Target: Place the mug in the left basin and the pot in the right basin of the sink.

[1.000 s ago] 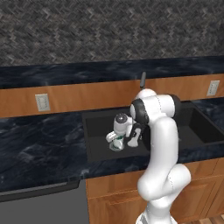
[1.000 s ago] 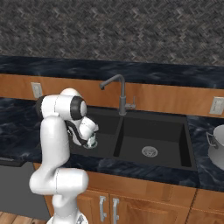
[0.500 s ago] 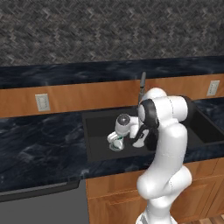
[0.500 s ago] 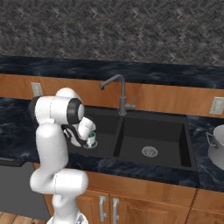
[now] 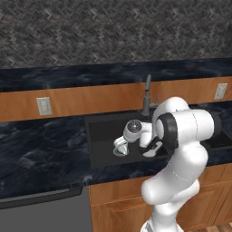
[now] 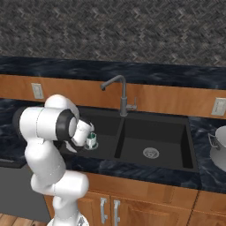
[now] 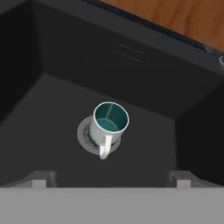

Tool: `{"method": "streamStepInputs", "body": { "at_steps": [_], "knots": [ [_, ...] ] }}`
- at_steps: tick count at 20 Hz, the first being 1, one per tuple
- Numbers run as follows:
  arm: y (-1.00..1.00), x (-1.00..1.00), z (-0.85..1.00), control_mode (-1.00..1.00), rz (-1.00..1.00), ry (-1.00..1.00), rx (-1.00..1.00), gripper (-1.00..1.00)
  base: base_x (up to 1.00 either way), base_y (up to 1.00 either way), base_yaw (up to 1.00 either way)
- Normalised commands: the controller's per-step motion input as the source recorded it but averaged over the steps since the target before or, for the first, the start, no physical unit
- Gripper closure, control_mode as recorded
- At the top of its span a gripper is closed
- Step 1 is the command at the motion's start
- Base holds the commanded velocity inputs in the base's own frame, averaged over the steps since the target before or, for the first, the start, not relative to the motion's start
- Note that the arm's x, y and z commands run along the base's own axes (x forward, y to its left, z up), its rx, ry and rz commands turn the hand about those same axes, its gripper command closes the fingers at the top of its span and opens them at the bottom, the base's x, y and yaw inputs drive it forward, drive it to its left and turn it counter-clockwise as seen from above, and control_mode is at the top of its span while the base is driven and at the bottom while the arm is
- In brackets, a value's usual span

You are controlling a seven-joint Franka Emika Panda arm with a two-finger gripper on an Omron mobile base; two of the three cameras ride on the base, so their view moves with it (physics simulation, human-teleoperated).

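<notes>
White Franka arm (image 5: 181, 172), glossy rounded links, thick bulbous segments. Dark grey band at the big joint (image 5: 164, 131), same dark ring from the right base view (image 6: 66, 126). Round grey end cap on the wrist (image 5: 134, 128). Two small grey fingers (image 7: 38, 180), blocky tips. No cables or markings legible.
</notes>
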Motion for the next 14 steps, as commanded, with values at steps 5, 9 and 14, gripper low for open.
{"method": "streamStepInputs", "body": {
  "at_steps": [5, 9, 14],
  "knots": [
    [0.0, 0.0, 0.79, -1.0, -0.02, 0.02, 0.07, -1.0, 0.0, 0.0, 0.0],
    [0.0, 0.0, 0.86, -1.0, -0.01, 0.03, 0.15, -1.0, 0.0, 0.0, 0.0],
    [0.0, 0.0, 0.84, -1.0, -0.01, 0.07, 0.18, -1.0, 0.0, 0.0, 0.0]
  ]
}}
